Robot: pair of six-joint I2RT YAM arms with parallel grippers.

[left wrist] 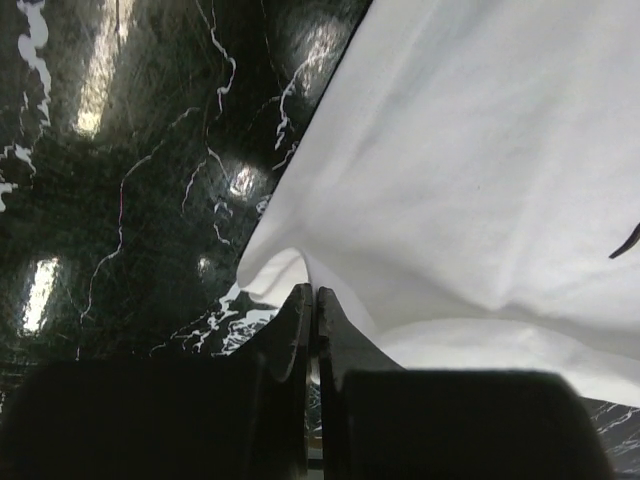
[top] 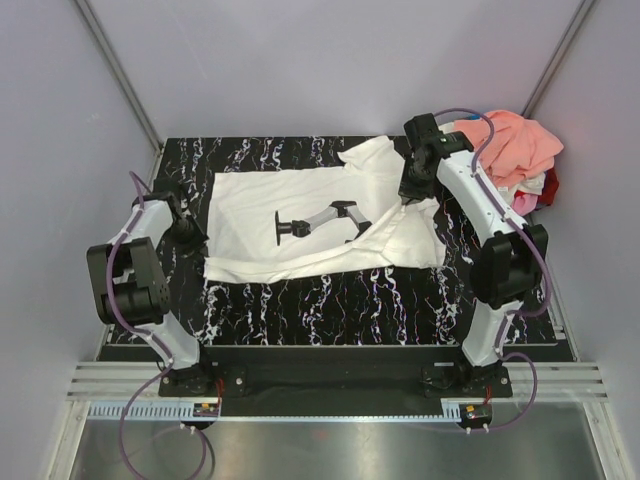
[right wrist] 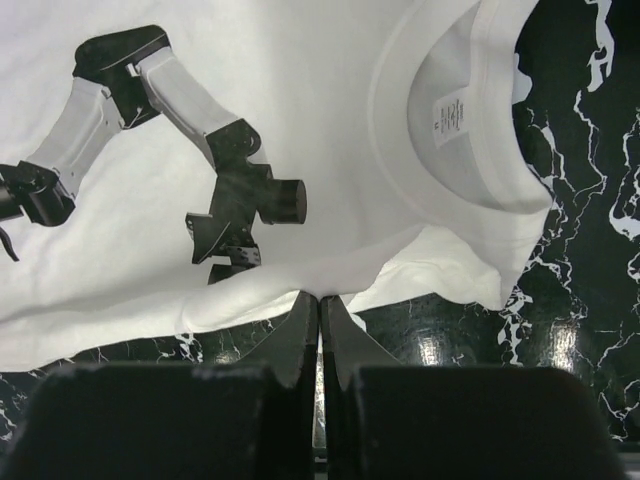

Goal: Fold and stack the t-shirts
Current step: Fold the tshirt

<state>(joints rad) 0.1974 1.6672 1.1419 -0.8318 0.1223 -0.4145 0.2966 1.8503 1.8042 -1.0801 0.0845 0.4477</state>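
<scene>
Between the clenched tips of the left gripper [left wrist: 315, 296] sits a curled-up bit of the white t-shirt [top: 250, 200], caught at its edge; the two fingers are pressed together with only a sliver of a gap. Ahead of and to the right of these jaws the cloth spreads wide and smooth, while to their left lies the bare black marbled table [left wrist: 130, 180].

At the right gripper [right wrist: 320, 300] the fingers are likewise pinched tight, and a folded ridge of the same shirt meets their tips, so this pair grasps the cloth too. Just beyond these jaws and to their left is the print [right wrist: 235, 195], a black and grey robot arm. Beyond and to their right is the ribbed collar [right wrist: 455, 205], open towards the camera with a small label [right wrist: 447, 118] inside it. Dark tabletop shows on either side of the fingers, below the cloth.

From above, the shirt lies print-up across the middle of the table, stretched between the two grippers, with its right part rumpled and doubled over near the right jaws. Well behind the right gripper, at the far right corner, a pile of t-shirts [top: 512, 148] lies heaped in salmon-peach, pink, cream and red.
</scene>
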